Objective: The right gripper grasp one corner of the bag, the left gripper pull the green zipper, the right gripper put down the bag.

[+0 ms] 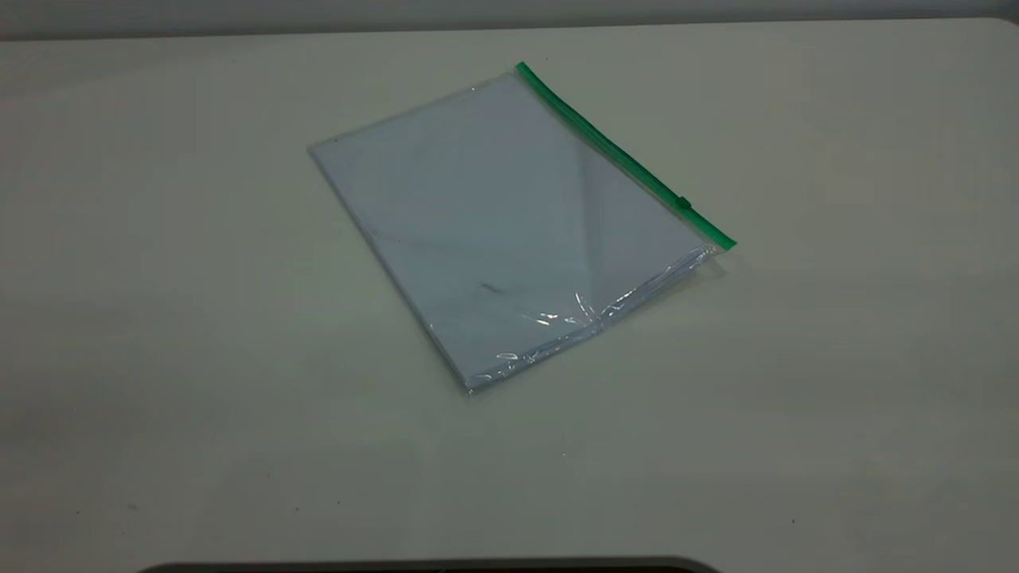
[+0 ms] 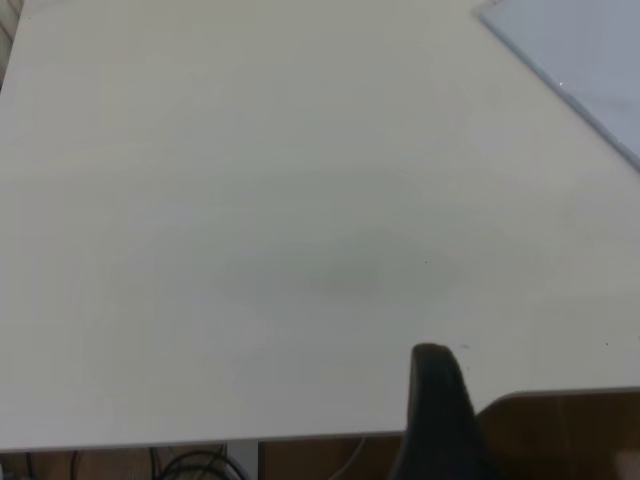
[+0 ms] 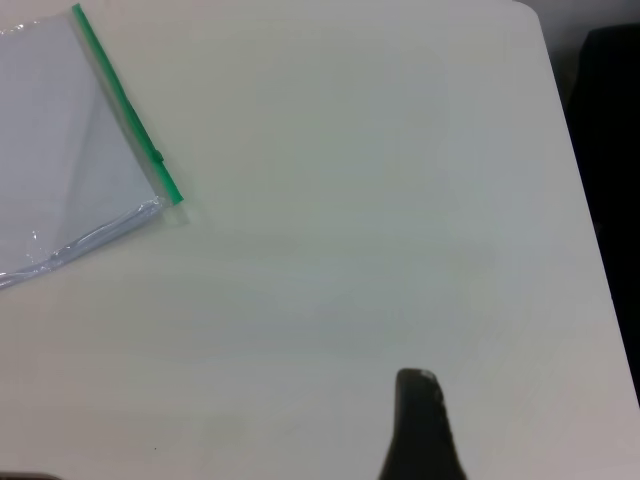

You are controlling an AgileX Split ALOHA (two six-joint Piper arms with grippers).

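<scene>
Left gripper [image 2: 432,400]: one black fingertip visible in own wrist view, above table edge; open or closed cannot tell. Right gripper [image 3: 420,420]: one black fingertip visible in own wrist view, over bare tabletop, well apart from bag; grip likewise cannot tell. Neither gripper in exterior view. White table [image 1: 836,382] carries bag [image 1: 501,231] lying flat near centre, turned at angle, white paper sheets inside. Green zipper [image 1: 613,151] runs along far-right long edge; slider tab [image 1: 683,202] sits near nearer end.
</scene>
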